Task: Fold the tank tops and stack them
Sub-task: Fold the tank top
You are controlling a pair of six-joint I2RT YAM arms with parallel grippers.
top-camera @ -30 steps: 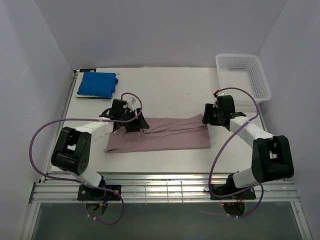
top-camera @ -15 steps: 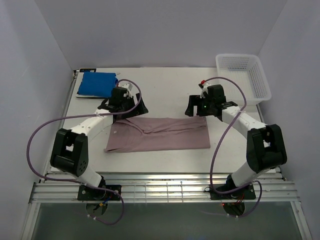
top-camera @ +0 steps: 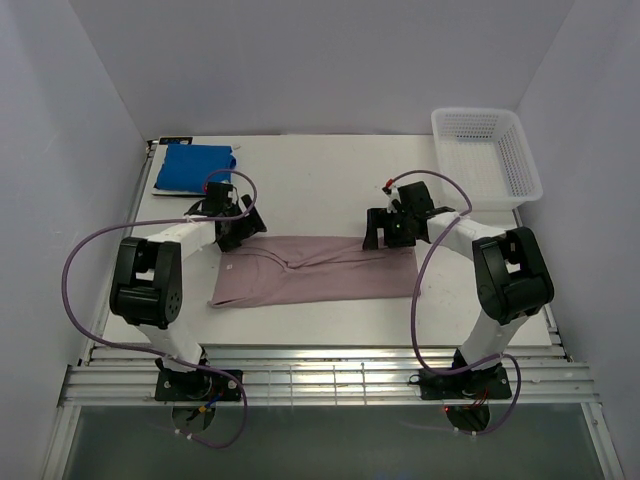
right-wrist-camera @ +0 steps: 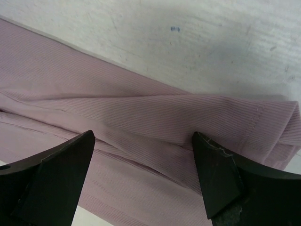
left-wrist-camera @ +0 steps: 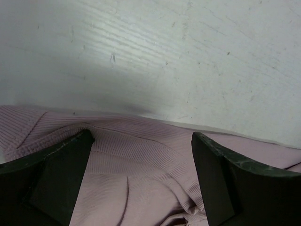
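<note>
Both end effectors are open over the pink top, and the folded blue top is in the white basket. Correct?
No: the top external view shows the blue top on the table, far left corner, not in the basket. The left end effector and right end effector are open over the pink top.

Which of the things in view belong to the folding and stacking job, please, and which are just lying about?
Part of the job:
- pink-mauve tank top, lying as a long strip in the centre
- blue tank top, folded, at the far left corner

Just lying about:
- white lattice basket, at the far right corner
</note>
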